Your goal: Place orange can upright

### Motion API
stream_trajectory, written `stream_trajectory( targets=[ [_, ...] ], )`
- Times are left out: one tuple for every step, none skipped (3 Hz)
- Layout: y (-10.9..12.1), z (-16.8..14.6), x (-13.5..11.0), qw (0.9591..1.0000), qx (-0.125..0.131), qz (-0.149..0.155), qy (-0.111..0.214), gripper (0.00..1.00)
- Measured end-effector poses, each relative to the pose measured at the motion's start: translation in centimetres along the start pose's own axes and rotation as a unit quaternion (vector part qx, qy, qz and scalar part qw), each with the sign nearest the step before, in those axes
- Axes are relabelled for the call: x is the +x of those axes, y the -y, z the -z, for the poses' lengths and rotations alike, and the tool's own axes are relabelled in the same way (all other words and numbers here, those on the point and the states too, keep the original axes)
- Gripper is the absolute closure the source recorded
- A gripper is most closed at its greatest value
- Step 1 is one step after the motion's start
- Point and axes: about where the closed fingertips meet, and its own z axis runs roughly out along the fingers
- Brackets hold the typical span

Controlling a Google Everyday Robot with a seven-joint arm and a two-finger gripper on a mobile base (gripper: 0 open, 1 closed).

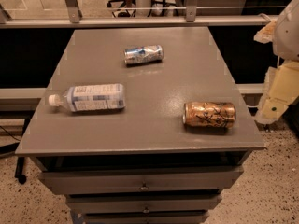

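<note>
The orange can (209, 115) is lying on its side on the grey table (154, 87), not standing upright. It is resting in the table's front right part, near the right edge and a little back from the front edge. Its long axis is running roughly left to right, parallel to the front edge. Its shiny orange-copper wall is catching the light and showing dark script lettering across the upward-facing side. One end is pointing toward the table's middle, the other toward its right edge. The gripper (276, 99) is hanging off the table, just beyond its right edge, apart from the can.
</note>
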Motion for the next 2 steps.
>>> stream_trajectory(
  targets=[
    [0.0,0.0,0.0,1.0000,0.000,0.000,0.000,0.00],
    [0.2,-1.3,-2.0,0.9997,0.005,0.009,0.024,0.00]
  ],
)
